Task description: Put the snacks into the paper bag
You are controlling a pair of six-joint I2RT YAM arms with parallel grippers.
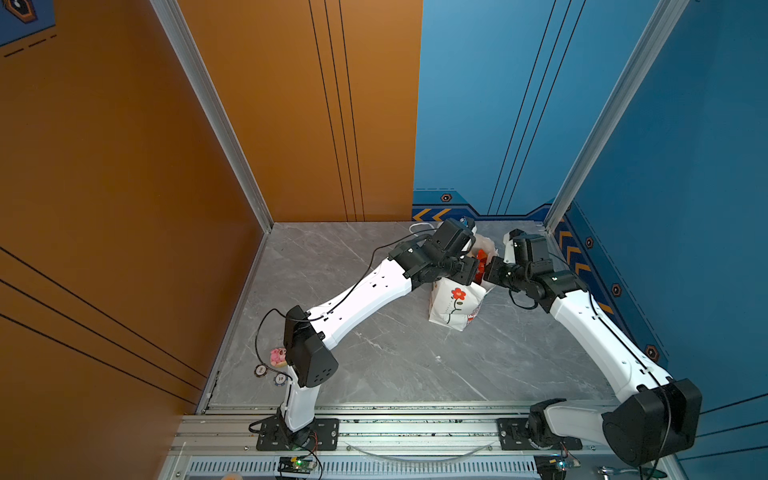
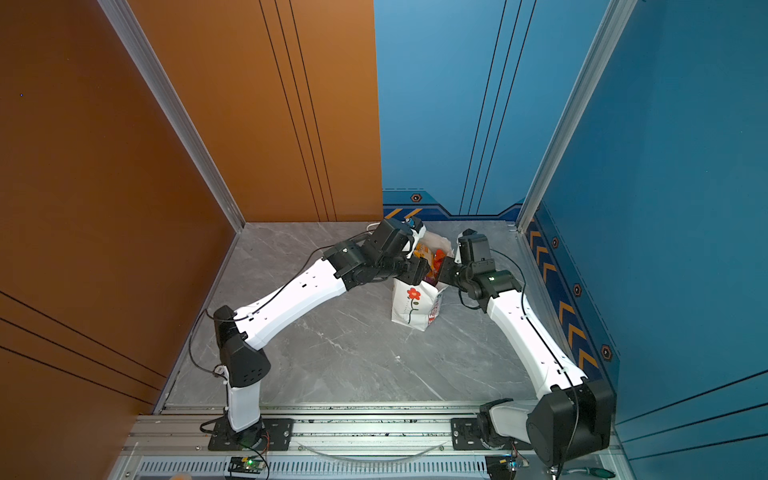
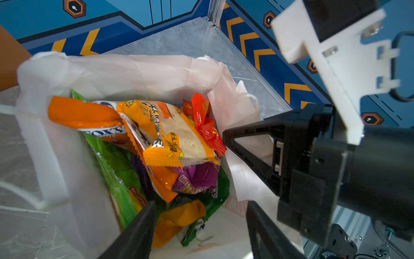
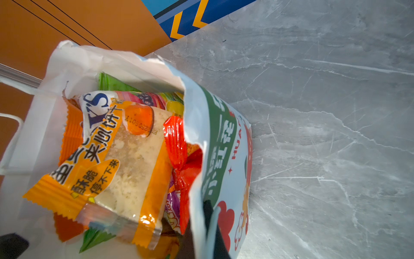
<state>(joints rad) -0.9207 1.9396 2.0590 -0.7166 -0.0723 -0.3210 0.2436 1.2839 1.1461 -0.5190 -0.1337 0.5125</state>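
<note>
Near the front of the table [image 1: 374, 353], a pink toy [image 1: 277, 356] sat beside two small round discs. Farther back the paper bag [image 1: 451, 307] stood with the snacks [image 3: 165, 134] piled inside, the left hand [image 3: 201, 203] over them, spread apart and empty, the right hand [image 3: 228, 136] pinched shut, I think, on the bag's side. If that hand tugged, the full bag could tip and spill.

The paper bag [image 4: 219, 134] stands open on the grey marble table [image 4: 324, 112], packed with snacks [image 4: 96, 139]: an orange-yellow biscuit packet [image 4: 136, 170] on top, a red packet [image 4: 177, 143] touching it, a green packet [image 4: 112, 83] partly buried. The right gripper [image 4: 209, 224] is clamped on the bag's printed side wall.
</note>
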